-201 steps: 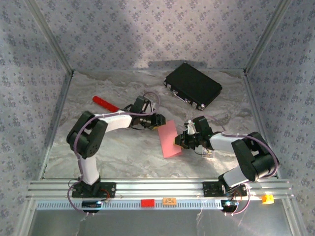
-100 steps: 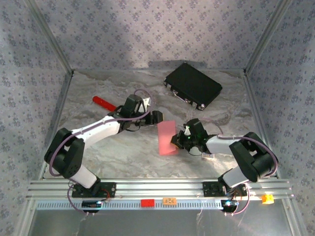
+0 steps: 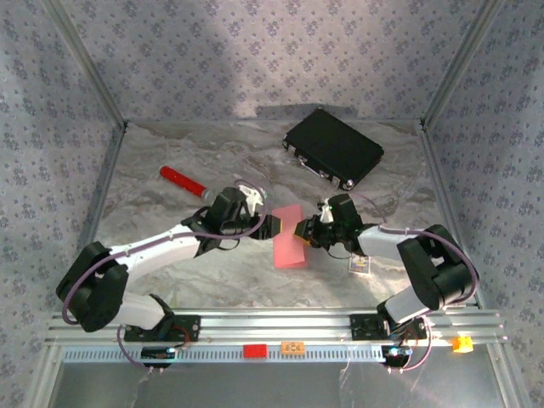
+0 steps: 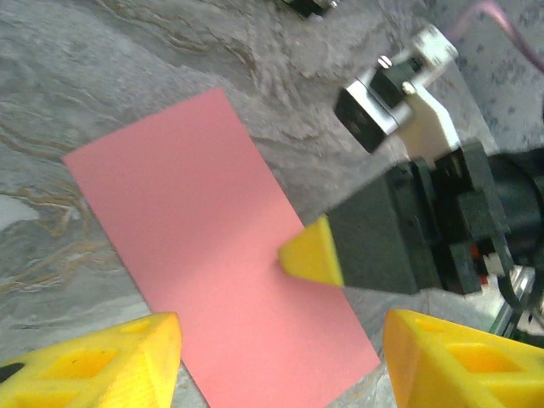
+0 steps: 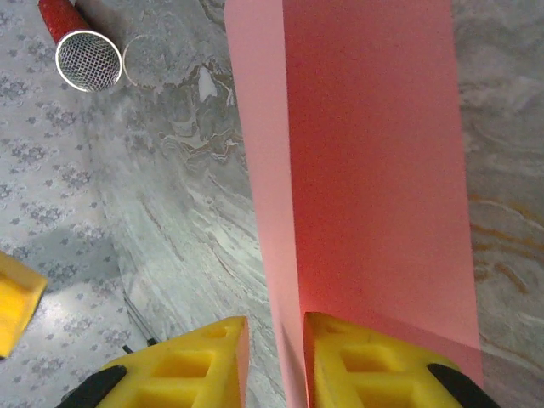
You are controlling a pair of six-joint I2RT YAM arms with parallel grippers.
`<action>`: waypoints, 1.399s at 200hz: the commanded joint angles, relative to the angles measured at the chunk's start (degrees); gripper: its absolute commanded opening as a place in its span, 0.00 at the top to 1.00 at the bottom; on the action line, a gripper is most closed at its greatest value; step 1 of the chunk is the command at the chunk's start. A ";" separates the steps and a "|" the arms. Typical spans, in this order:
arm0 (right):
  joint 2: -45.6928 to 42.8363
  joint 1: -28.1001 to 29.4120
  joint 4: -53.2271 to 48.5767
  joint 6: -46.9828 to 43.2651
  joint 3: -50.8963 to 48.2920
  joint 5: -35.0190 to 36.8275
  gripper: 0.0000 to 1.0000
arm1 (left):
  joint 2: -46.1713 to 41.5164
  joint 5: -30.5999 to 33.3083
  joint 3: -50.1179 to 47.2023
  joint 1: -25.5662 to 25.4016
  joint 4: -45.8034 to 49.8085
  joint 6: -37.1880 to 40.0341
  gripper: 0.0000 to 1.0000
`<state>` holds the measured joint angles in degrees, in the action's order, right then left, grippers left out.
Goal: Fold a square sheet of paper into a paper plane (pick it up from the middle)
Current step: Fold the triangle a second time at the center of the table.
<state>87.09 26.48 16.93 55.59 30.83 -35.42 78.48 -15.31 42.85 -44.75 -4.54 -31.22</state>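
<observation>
Square sheet of paper (image 3: 287,242), seen as a long salmon-pink rectangle with one layer lying over another, rests flat near the middle of the marbled table (image 3: 255,285), between the two arms. A black case (image 3: 332,149) sits well apart at the back. The left fingers (image 4: 110,357) hang spread wide over one short end of the sheet, gripping nothing. The right fingers (image 5: 382,365) are drawn almost together at one long edge, where a paler strip of paper runs into the narrow gap between them, not yet pinched. A red cylinder (image 3: 183,181) lies off to the left, and a small printed card (image 3: 363,266) sits beside the right arm. The step in hand looks like setting a crease. To do it well, the right pinch should close firmly so the layers cannot slide, the edges should be squared up first, and the left fingers should press down flat rather than drag the thin sheet sideways.
</observation>
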 commanded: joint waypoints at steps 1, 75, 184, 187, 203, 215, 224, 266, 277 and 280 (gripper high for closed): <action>2.22 -0.59 -1.78 -3.32 1.66 -3.20 0.76 | 0.33 1.64 1.33 -2.04 2.39 4.70 0.37; 3.91 -0.74 -5.56 -5.47 3.31 -2.50 0.84 | 2.63 11.70 0.59 -11.75 3.98 10.03 0.35; 3.35 -1.33 -3.39 -2.87 2.74 -3.60 0.81 | 18.13 37.21 12.72 -29.83 14.57 23.47 0.23; 3.36 -1.32 -3.33 -2.84 2.76 -3.65 0.81 | 18.55 37.71 12.90 -30.06 14.62 23.61 0.23; 3.18 -1.38 -3.29 -2.73 2.63 -3.61 0.81 | 19.89 41.79 13.83 -30.82 15.25 23.84 0.22; 3.09 -1.36 -3.31 -2.61 2.57 -3.46 0.81 | 20.61 44.18 14.25 -31.25 15.43 24.10 0.22; 3.07 -1.43 -3.23 -2.61 2.48 -3.43 0.81 | 20.90 45.65 14.37 -31.41 15.37 24.01 0.22; 2.93 -1.59 -3.22 -2.49 2.41 -3.50 0.81 | 21.63 47.30 14.84 -31.44 14.18 24.37 0.27; 2.93 -1.55 -3.17 -2.49 2.39 -3.57 0.81 | 21.80 47.23 15.07 -31.45 14.05 24.44 0.30; 2.94 -1.55 -3.21 -2.57 2.39 -3.59 0.81 | 21.88 47.28 15.06 -31.40 14.03 24.43 0.31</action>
<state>90.32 25.34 13.52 52.27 33.04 -38.22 99.20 29.50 55.75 -75.77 9.15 -7.79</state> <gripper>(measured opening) 0.189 0.723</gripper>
